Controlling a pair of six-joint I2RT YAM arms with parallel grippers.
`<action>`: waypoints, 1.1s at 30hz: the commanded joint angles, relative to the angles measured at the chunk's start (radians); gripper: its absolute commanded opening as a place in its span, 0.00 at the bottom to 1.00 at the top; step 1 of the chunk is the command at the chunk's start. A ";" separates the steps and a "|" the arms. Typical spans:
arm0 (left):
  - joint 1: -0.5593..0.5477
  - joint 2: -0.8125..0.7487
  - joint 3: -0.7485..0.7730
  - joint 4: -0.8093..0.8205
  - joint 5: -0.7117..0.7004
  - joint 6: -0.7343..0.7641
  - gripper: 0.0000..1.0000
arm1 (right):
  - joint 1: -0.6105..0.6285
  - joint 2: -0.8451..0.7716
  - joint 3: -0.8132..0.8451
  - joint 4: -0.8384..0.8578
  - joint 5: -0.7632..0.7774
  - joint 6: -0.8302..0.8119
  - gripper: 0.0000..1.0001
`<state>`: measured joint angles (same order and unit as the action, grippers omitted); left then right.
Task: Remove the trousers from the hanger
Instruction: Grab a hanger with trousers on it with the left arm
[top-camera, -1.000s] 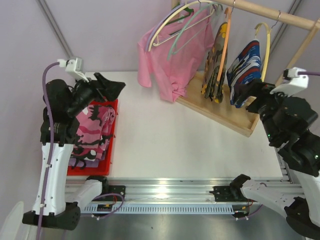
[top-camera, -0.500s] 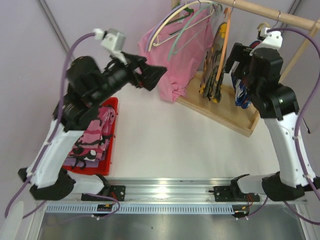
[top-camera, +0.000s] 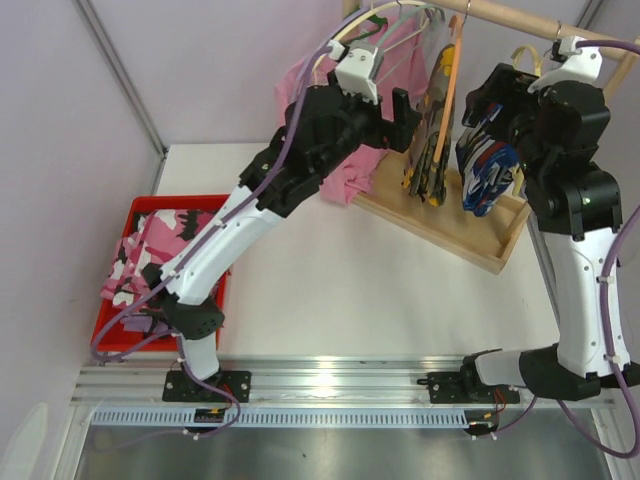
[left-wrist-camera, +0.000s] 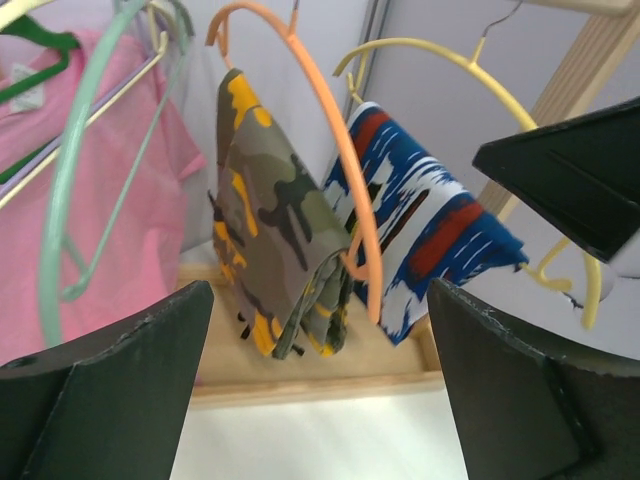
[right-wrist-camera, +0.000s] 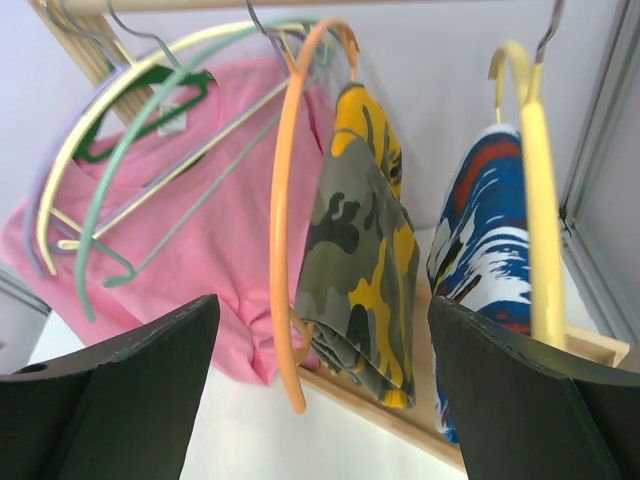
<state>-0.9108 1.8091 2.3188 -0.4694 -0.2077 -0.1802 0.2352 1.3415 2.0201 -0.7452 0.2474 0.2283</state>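
Since half a second ago the left gripper (top-camera: 404, 112) has swung from over the table up to the rail (top-camera: 540, 25). Its fingers are spread, facing the yellow-olive trousers (left-wrist-camera: 280, 260). Right gripper (top-camera: 478, 112) also spread, holding nothing, just beside the blue print trousers (left-wrist-camera: 430, 240)

Count: two pairs hung, one on the orange hanger (left-wrist-camera: 340, 160), one on the yellow hanger (right-wrist-camera: 540, 200); pink camouflage trousers (top-camera: 165, 245) heaped in the red bin (top-camera: 185, 203)

A gap separates the hung pairs; the wooden base (top-camera: 440, 228) lies below them
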 joint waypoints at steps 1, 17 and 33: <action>-0.030 0.045 0.067 0.130 -0.056 0.024 0.93 | -0.005 -0.063 0.023 0.026 -0.022 -0.017 0.92; -0.086 0.369 0.189 0.498 -0.130 0.041 0.79 | -0.005 -0.326 -0.242 0.010 0.095 0.006 0.92; -0.079 0.475 0.214 0.554 -0.305 0.234 0.52 | 0.042 -0.424 -0.337 -0.020 0.181 -0.017 0.92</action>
<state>-1.0069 2.2818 2.4844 0.0807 -0.4969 0.0586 0.2653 0.9085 1.6943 -0.7738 0.4015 0.2310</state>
